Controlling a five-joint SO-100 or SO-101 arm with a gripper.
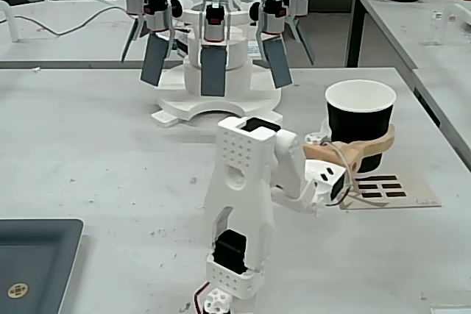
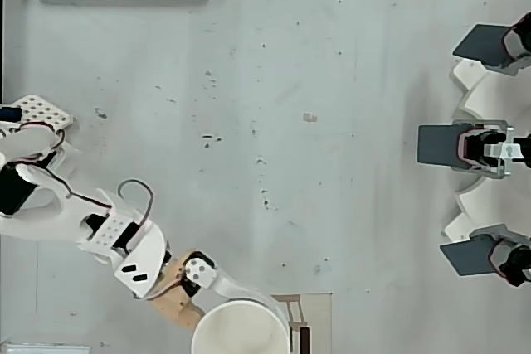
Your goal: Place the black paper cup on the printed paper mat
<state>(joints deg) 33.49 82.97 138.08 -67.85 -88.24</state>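
In the fixed view my pincer point(image 1: 358, 151) is clamped around the black paper cup point(image 1: 360, 119), held upright above the printed paper mat's point(image 1: 412, 195) near-left part. I judge the cup light and thin-walled, easily crushed, so this mid-body hold suits it. The mat's black bars spell nothing readable.

In the overhead view the cup point(image 2: 241, 329) overlaps the mat point(image 2: 315, 321) at the bottom edge. No brands are visible.
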